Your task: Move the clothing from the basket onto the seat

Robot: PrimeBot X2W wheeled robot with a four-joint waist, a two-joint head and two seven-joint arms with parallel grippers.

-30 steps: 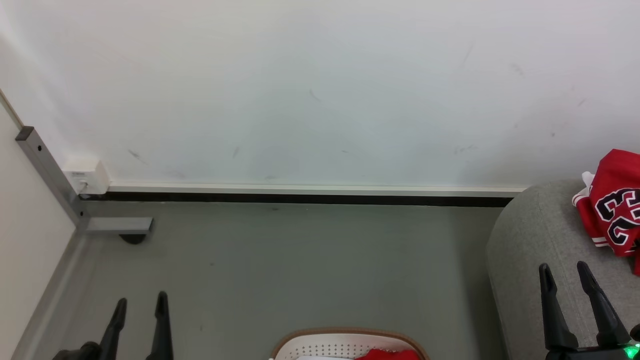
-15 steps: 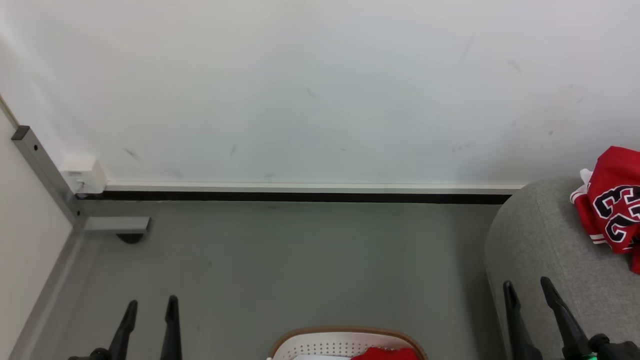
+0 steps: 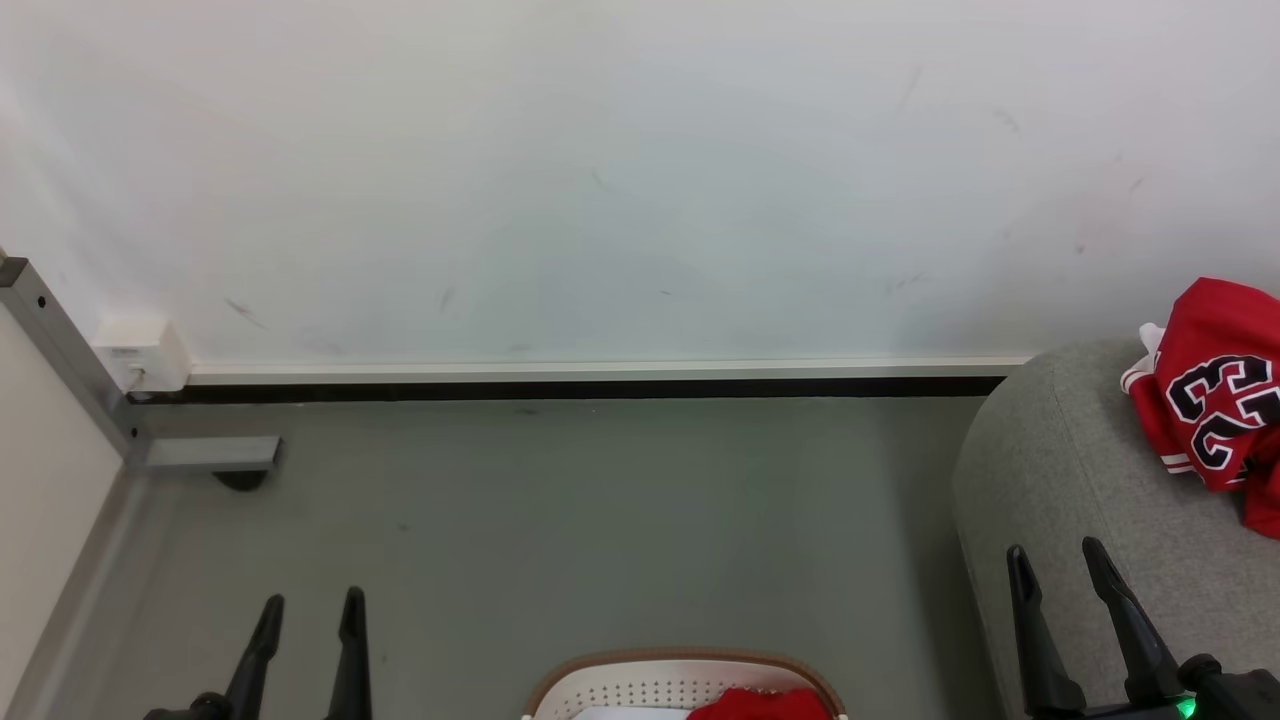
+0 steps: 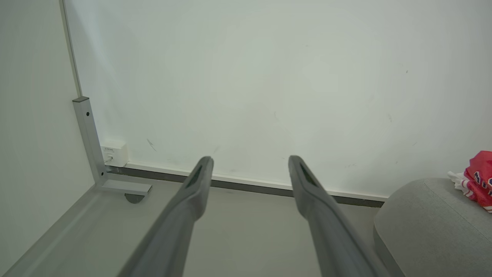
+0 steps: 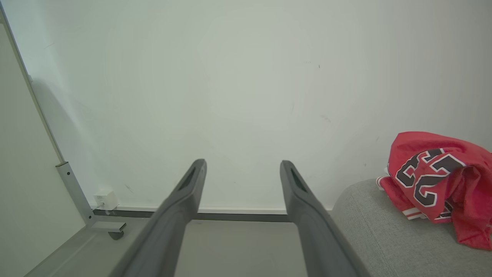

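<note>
One jersey (image 3: 1215, 400), its big black-and-white letters showing, lies crumpled on the seat (image 3: 1060, 470) at the far right. More red clothing (image 3: 755, 703) is in the basket (image 3: 680, 660), which stands on the floor (image 3: 600, 520) at the bottom edge of the head view, between the two hands. That clothing sits in the right half of the basket, so the right hand (image 3: 1054, 548) looks the nearer one. The left hand (image 3: 312, 598) is farther off on the other side.

Both hands point forward at the wall (image 3: 640, 180), past the basket. The clothing therefore lies behind and below their fingertips, and the next reach calls for drawing back and dipping down. The basket's long axis runs left to right. How the clothing in it lies I cannot say, since the frame cuts most of it off.

Both hands are spread wide and empty, as each wrist view shows. Against a second ago, the camera has swung a little. Beyond that shift, the right hand has moved inward toward the basket, and the left has edged inward too.
</note>
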